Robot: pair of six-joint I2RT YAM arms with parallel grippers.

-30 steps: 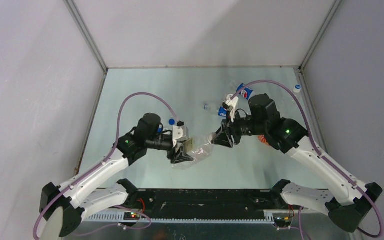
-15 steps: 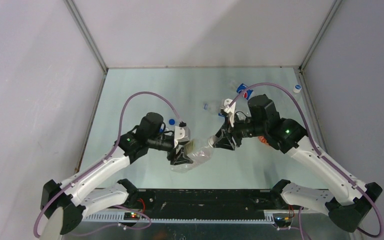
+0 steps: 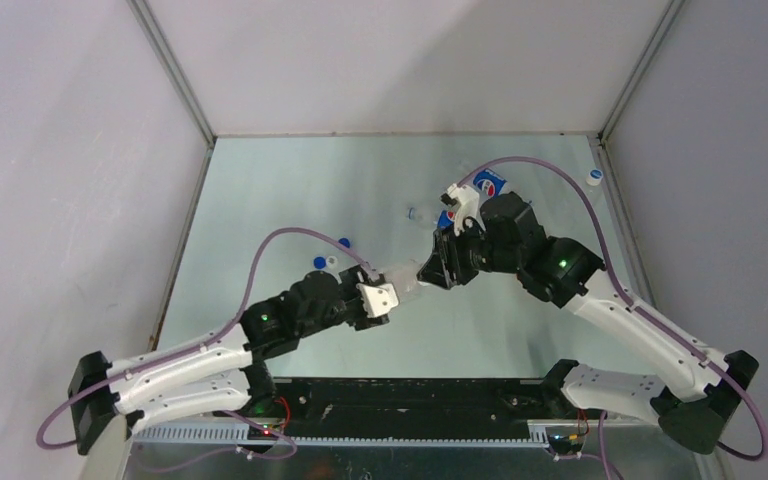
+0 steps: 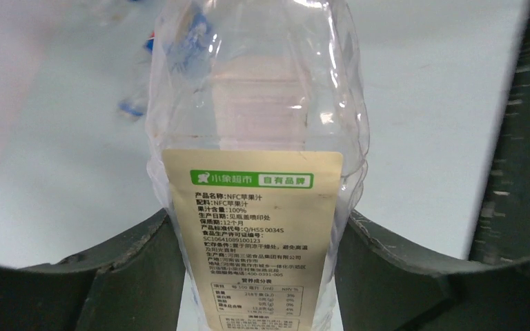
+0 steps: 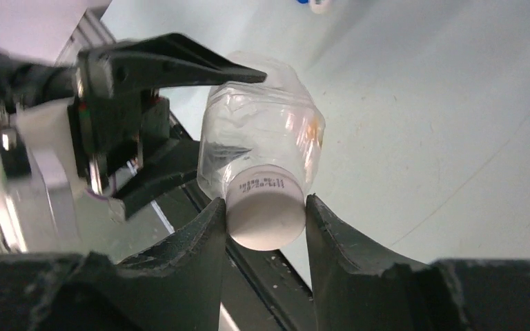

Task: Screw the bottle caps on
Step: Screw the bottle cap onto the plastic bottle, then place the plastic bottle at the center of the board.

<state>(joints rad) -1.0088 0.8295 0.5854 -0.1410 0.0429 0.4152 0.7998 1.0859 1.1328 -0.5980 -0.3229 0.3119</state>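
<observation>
From above, a clear bottle is seen held between both tools over the desk. The left tool is closed around the bottle's body. The right tool is placed at 2 o'clock from it, at the bottle's top end. Two blue caps are seen lying loose on the desk, at 10 to 11 o'clock from the left tool and apart from both tools.

In the left wrist view, the bottle, with its tan label, is squeezed between two dark fingers, one at 9 o'clock and one at 3 o'clock.

In the right wrist view, a white cap is gripped by the right tool. It is touched by one finger at 9 o'clock and one at 3 o'clock. The cap is set on the bottle's neck. The left tool is seen at 10 o'clock from the cap, clamped on the bottle.
</observation>
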